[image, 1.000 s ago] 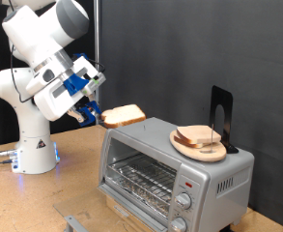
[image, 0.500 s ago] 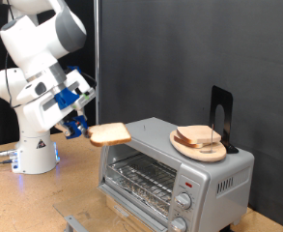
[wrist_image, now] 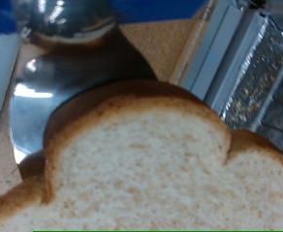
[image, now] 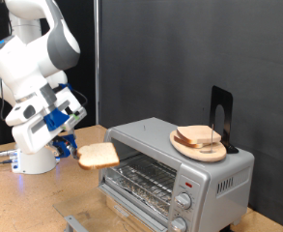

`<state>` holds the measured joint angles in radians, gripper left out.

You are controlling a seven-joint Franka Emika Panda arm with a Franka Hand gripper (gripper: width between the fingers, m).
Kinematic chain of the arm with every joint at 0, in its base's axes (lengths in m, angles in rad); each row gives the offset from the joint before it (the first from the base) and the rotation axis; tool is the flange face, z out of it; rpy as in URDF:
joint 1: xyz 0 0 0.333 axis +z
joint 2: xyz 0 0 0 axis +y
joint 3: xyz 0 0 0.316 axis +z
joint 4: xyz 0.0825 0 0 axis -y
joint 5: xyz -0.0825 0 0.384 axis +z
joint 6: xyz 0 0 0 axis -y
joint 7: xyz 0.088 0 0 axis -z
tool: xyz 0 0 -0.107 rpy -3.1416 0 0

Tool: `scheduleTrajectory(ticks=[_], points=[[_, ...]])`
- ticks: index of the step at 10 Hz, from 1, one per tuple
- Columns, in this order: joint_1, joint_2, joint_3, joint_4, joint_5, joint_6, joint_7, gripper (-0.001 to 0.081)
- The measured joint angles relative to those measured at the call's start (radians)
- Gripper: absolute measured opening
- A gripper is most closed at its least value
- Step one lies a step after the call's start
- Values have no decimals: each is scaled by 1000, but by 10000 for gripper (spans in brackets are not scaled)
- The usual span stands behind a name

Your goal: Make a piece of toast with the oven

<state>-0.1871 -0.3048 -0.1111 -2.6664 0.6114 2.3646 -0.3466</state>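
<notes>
Gripper (image: pixel 73 151) at the exterior view's left, low, just left of the oven (image: pixel 175 164). Jaws clamped on a metal utensil carrying the piece of toast (image: pixel 99 156), held flat in the air beside the oven's left wall, level with the rack (image: pixel 144 179). Oven door open, rack bare. Plate (image: pixel 200 147) of piled bread slices (image: pixel 199 136) on the oven roof, black stand (image: pixel 221 117) behind it. Wrist view filled by the slice (wrist_image: pixel 151 169), oven edge (wrist_image: pixel 240 68) close alongside.

Your wrist view: bread up close.
The piece of toast (wrist_image: pixel 146 164) fills most of your frame, pale crumb, brown crust, above a wooden surface (wrist_image: pixel 160 43), with the oven (wrist_image: pixel 247 68) just beyond its edge.
</notes>
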Motion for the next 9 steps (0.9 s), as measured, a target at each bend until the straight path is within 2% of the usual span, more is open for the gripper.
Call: scheduleTrajectory(ticks=[2, 4, 7, 9], points=[[5, 65, 4, 28, 1, 17, -56, 469], [14, 98, 10, 38, 16, 37, -85, 469], [16, 103, 15, 38, 1, 37, -95, 469], [19, 107, 32, 39, -29, 67, -151, 469]])
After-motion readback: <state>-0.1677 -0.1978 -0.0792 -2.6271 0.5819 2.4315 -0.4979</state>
